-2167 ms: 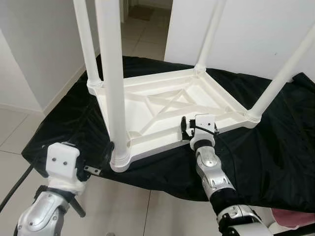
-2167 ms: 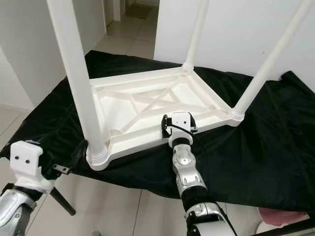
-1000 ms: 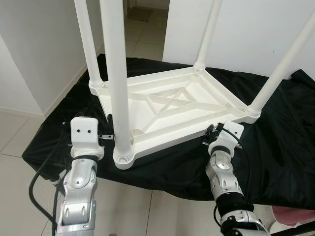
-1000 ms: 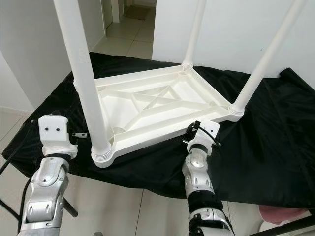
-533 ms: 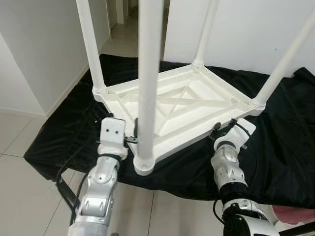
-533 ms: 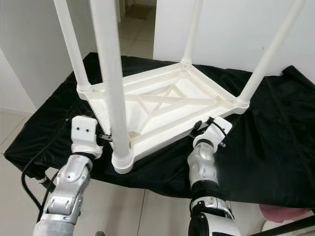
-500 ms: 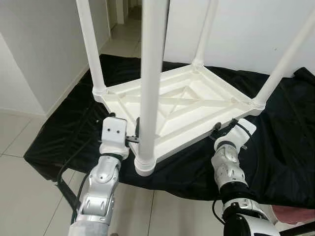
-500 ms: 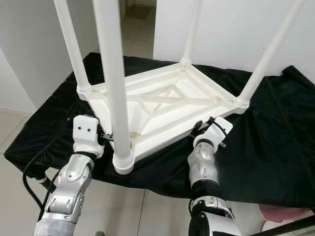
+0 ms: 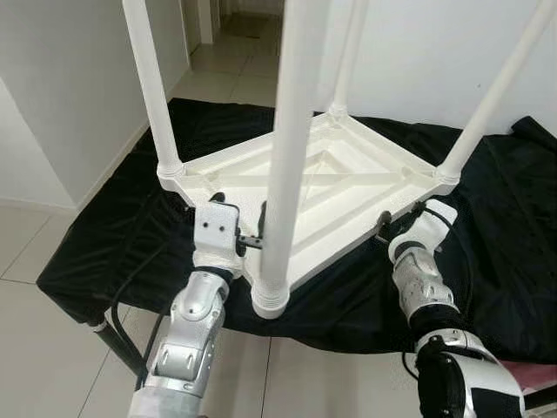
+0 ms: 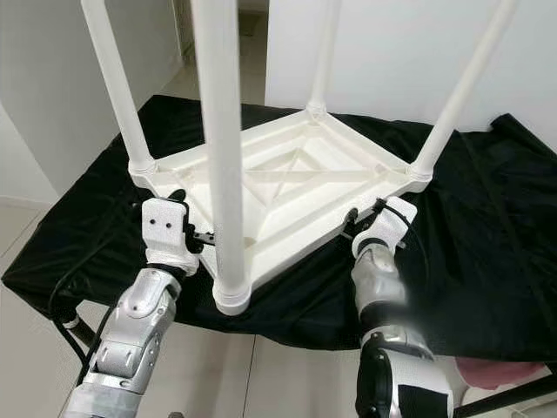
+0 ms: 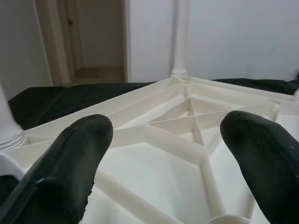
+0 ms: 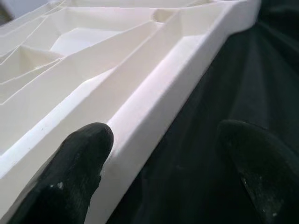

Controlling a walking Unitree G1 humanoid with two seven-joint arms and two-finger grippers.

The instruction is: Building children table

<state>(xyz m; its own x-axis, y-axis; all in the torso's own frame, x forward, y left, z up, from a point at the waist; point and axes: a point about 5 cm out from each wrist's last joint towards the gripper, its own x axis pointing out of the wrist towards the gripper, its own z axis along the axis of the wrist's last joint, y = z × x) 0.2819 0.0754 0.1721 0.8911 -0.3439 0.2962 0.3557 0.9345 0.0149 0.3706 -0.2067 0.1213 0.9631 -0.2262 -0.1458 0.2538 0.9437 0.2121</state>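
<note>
White walls and pale floor tiles [image 9: 35, 261] frame a low stand draped in a black cloth [image 9: 104, 235]. On that cloth lies the white plastic children's table [image 9: 322, 187], turned upside down, its ribbed underside facing up and its 4 legs standing upright from the corners. The near leg [image 9: 287, 165] rises from the corner closest to the robot, which lies just short of the cloth's front edge.

The left gripper [image 11: 168, 163] is at the table's near-left rim, just beside the near leg; its 2 black fingers [image 11: 70, 168] are spread wide apart, with the ribbed underside between them, and they pinch nothing. In the head views the left gripper's white wrist block [image 10: 165, 228] sits against that rim.

The right gripper [image 12: 166, 163] is at the table's near-right rim, between the near leg and the right corner leg [image 9: 496, 96]. Its fingers [image 12: 77, 172] are also spread: one lies on the inner side of the rim, the other over the black cloth outside it, so the rim runs between them; whether either pad touches the plastic cannot be told.

Beyond the table, a doorway [image 9: 252, 17] opens onto more tiled floor.
</note>
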